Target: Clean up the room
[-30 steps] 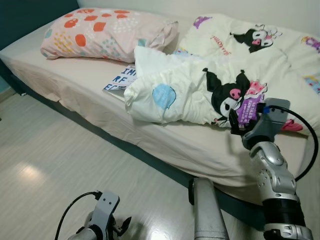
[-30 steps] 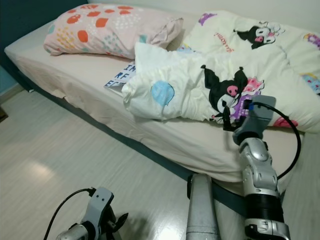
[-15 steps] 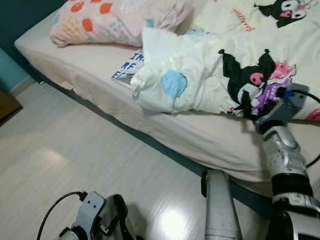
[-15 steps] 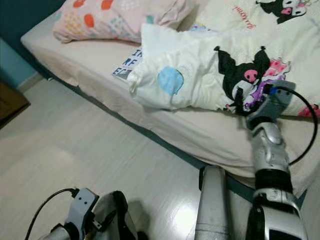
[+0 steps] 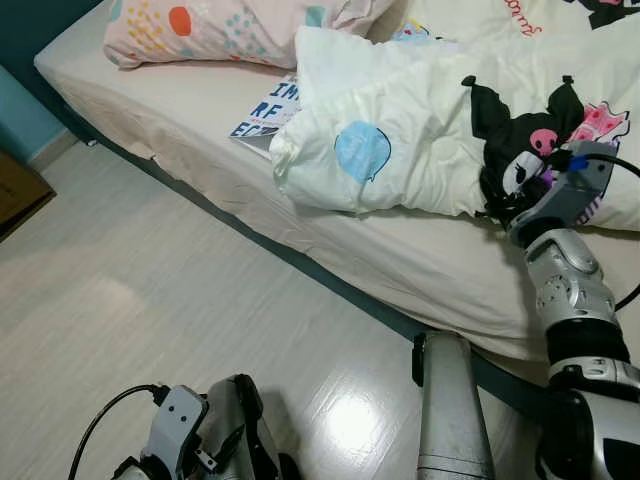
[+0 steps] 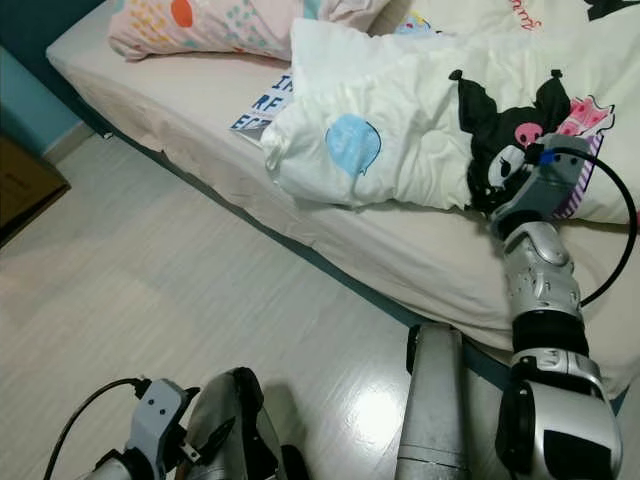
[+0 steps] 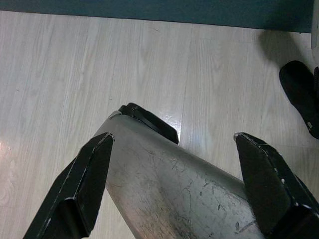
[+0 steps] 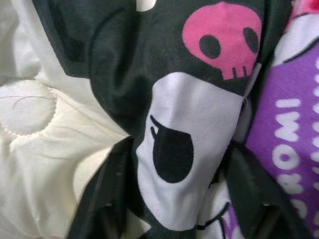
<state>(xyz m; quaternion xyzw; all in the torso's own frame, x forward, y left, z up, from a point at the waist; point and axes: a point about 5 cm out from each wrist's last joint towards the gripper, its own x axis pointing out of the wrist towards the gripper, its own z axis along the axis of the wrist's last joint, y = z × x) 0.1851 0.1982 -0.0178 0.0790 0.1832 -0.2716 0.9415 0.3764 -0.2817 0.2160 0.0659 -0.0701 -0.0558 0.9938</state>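
A cream blanket [image 5: 420, 140] with a black-and-pink cartoon print lies bunched on the bed [image 5: 180, 120]. My right gripper [image 5: 507, 207] presses into its near edge by the cartoon face. In the right wrist view its fingers [image 8: 107, 194] stand apart, open, with a fold of the printed fabric [image 8: 189, 124] between them. A pink spotted pillow [image 5: 200, 30] lies at the head of the bed. A printed booklet [image 5: 265, 110] pokes out from under the blanket. My left gripper [image 7: 174, 138] hangs open low by my leg.
The light wood floor [image 5: 150, 280] runs along the bed's dark base. A brown cardboard box stands at the left edge. My silver leg [image 5: 445, 420] is below, and a black shape [image 7: 301, 97] lies on the floor beside it.
The camera has tilted down and come closer to the bed. My right gripper has pushed forward into the blanket's edge. The left arm still hangs low.
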